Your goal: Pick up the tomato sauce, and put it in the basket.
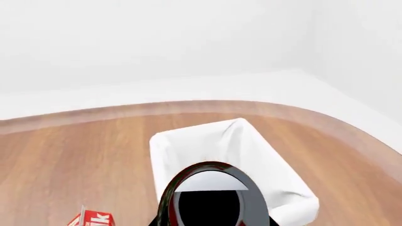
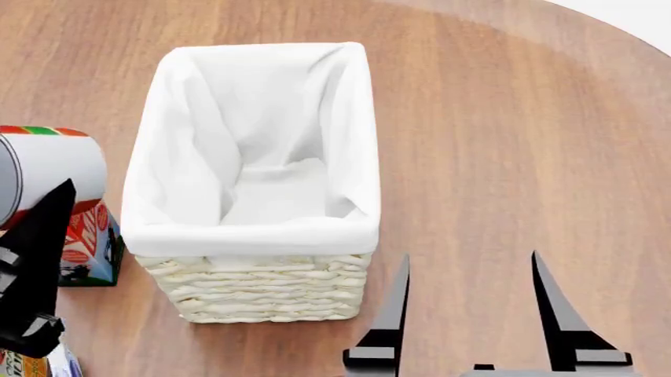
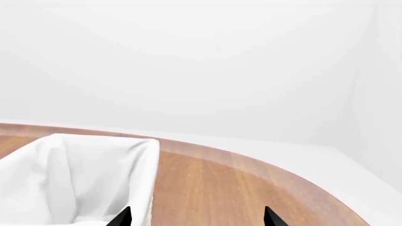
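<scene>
Tomato sauce [image 2: 47,177] sideways in left jaws

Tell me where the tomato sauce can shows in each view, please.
Head view: the can is at the left edge, lifted, held in the left hand, beside the basket.
Left wrist view: the can fills the bottom centre, in front of the basket.
Right wrist view: not in it.
Shared landmark: the basket, seen in all three.
</scene>
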You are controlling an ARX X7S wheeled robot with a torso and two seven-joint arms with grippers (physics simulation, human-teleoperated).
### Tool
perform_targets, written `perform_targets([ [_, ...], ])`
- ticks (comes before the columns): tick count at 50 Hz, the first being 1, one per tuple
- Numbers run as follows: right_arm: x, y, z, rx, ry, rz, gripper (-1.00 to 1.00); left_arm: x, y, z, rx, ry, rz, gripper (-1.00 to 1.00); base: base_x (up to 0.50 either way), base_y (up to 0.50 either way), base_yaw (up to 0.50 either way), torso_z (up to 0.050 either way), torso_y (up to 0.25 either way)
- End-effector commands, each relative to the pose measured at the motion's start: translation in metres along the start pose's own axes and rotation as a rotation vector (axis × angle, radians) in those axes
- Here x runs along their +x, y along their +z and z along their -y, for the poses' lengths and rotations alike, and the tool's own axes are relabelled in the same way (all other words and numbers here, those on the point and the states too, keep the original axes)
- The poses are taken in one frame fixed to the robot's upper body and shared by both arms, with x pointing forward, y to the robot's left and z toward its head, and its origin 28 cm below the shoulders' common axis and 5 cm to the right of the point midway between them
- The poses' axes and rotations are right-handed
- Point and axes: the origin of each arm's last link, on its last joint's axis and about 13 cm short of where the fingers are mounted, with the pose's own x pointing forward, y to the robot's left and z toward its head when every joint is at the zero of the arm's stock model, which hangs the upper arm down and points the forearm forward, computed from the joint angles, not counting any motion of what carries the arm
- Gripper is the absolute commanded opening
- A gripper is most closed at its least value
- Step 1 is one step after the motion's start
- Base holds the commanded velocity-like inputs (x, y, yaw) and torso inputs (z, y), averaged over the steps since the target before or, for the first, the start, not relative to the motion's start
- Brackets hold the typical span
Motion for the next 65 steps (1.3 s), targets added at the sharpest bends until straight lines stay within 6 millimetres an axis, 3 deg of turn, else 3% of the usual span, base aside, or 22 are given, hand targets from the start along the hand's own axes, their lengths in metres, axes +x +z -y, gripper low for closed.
perform_targets([
  [1,0.000,0.000,0.000,0.000,0.000,0.002,1.00,0.010,0.026,-0.001,0.018,0.017,0.055,-1.00,0.00,0.00,0.00,0.000,0.000],
  [5,0.000,0.001,0.000,0.000,0.002,0.001,1.00,0.016,0.046,-0.002,0.028,0.028,0.069,-1.00,0.00,0.00,0.00,0.000,0.000],
  [9,0.000,0.001,0.000,0.000,0.001,0.000,1.00,0.022,0.053,-0.002,0.035,0.034,0.075,-1.00,0.00,0.00,0.00,0.000,0.000],
  [13,0.000,0.000,0.000,0.000,0.002,0.000,1.00,0.028,0.047,-0.001,0.041,0.033,0.078,-1.00,0.00,0.00,0.00,0.000,0.000],
  [26,0.000,0.000,0.001,0.002,0.002,0.002,1.00,0.049,0.069,0.004,0.057,0.018,0.070,-1.00,0.00,0.00,0.00,0.000,0.000],
  [29,0.000,0.000,0.001,0.003,0.001,0.001,1.00,0.057,0.062,0.005,0.060,0.021,0.062,-1.00,0.00,0.00,0.00,0.000,0.000],
  [34,0.000,0.001,0.001,0.004,-0.001,0.003,1.00,0.069,0.065,0.004,0.064,0.030,0.048,-1.00,0.00,0.00,0.00,0.000,0.000],
  [37,0.000,0.001,0.002,0.005,-0.003,0.003,1.00,0.076,0.078,0.004,0.077,0.040,0.041,-1.00,0.00,0.00,0.00,0.000,0.000],
  [39,0.000,0.001,0.002,0.005,-0.003,0.003,1.00,0.081,0.070,0.006,0.090,0.037,0.036,-1.00,0.00,0.00,0.00,0.000,0.000],
  [40,0.000,0.001,0.002,0.006,-0.003,0.003,1.00,0.083,0.078,0.006,0.094,0.038,0.035,-1.00,0.00,0.00,0.00,0.000,0.000],
  [42,0.000,0.000,0.001,0.006,0.000,0.001,1.00,0.091,0.070,0.006,0.085,0.044,0.026,-1.00,0.00,0.00,0.00,0.000,0.000],
  [43,0.000,0.000,0.001,0.006,0.000,0.001,1.00,0.094,0.081,0.006,0.072,0.033,0.014,-1.00,0.00,0.00,0.00,0.000,0.000],
  [44,0.000,0.000,0.001,0.007,0.000,0.000,1.00,0.096,0.074,0.006,0.068,0.037,0.011,-1.00,0.00,0.00,0.00,0.000,0.000],
  [47,0.000,-0.001,0.001,0.007,0.001,-0.001,1.00,0.106,0.085,0.005,0.058,0.036,-0.005,-1.00,0.00,0.00,0.00,0.000,0.000],
  [49,0.000,-0.001,0.001,0.008,0.000,-0.001,1.00,0.113,0.077,0.006,0.054,0.035,-0.018,-1.00,0.00,0.00,0.00,0.000,0.000],
  [53,0.000,-0.001,0.001,0.009,-0.001,-0.001,1.00,0.121,0.095,0.007,0.044,0.029,-0.031,-1.00,0.00,0.00,0.00,0.000,0.000],
  [55,0.000,-0.001,0.001,0.009,0.000,-0.001,1.00,0.124,0.087,0.008,0.047,0.030,-0.031,-1.00,0.00,0.00,0.00,0.000,0.000],
  [59,0.001,-0.002,0.001,0.007,0.002,-0.002,1.00,0.132,0.093,0.010,0.032,0.025,-0.042,-1.00,0.00,0.00,0.00,0.000,0.000],
  [61,0.001,-0.001,0.000,0.007,0.003,-0.003,1.00,0.137,0.108,0.011,0.030,0.027,-0.049,-1.00,0.00,0.00,0.00,0.000,0.000],
  [65,0.000,0.000,0.001,0.005,0.001,0.000,1.00,0.146,0.109,0.013,0.024,0.036,-0.064,-1.00,0.00,0.00,0.00,0.000,0.000],
])
